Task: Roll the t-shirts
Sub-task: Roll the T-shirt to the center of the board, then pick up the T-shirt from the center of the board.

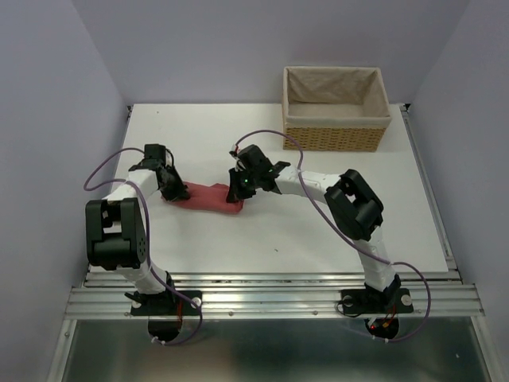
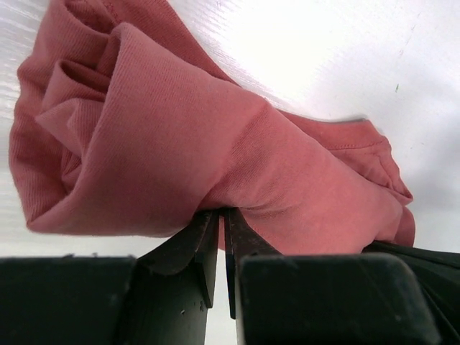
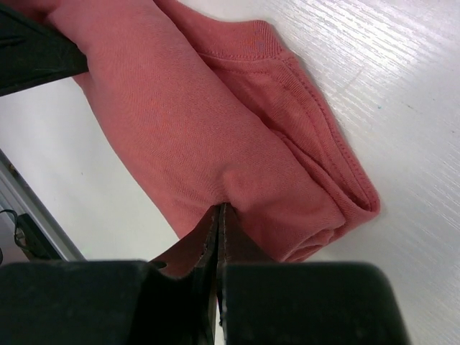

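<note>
The salmon-red t-shirt (image 1: 208, 197) lies as a loose, partly rolled strip on the white table, left of the middle. My left gripper (image 1: 173, 191) is at its left end, shut on a pinch of the cloth. In the left wrist view the t-shirt (image 2: 180, 136) crosses the frame, its rolled end at the left, and the left gripper (image 2: 221, 213) nips its near edge. My right gripper (image 1: 238, 191) is at the strip's right end, also shut on the cloth. The right wrist view shows the t-shirt (image 3: 208, 122) with the right gripper (image 3: 218, 208) pinching its near side.
A tan cloth-lined wicker basket (image 1: 336, 107) stands at the back right of the table (image 1: 318, 231). Purple-grey walls close in the back and both sides. The metal rail with the arm bases (image 1: 270, 301) runs along the near edge.
</note>
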Action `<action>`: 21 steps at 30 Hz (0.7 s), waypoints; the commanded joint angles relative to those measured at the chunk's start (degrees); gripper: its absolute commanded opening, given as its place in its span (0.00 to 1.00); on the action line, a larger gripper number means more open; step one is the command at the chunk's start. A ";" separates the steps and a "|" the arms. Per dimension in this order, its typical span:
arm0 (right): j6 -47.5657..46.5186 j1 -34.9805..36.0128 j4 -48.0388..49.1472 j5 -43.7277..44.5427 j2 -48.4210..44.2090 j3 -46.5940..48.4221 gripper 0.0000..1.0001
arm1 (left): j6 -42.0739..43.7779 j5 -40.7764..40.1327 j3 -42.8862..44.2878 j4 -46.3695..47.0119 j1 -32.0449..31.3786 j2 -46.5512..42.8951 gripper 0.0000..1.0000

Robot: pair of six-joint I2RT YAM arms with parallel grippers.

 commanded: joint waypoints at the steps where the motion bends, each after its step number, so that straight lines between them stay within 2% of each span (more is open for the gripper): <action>1: -1.72 -1.05 -2.23 3.86 0.05 -1.31 0.01 | 0.74 -3.08 2.83 -1.17 0.46 -5.60 0.20; 7: -2.60 -1.05 -2.41 4.83 -1.00 -0.96 0.01 | 0.39 -6.86 4.59 -2.23 1.25 -7.72 0.20; 11: -2.60 -1.57 -2.49 3.95 -1.53 -0.96 0.01 | 0.22 -7.56 4.15 -1.53 1.78 -5.54 0.19; 21: -3.65 -5.18 -2.58 -7.11 4.35 1.58 0.01 | -1.63 -7.05 4.50 1.72 2.49 2.03 0.19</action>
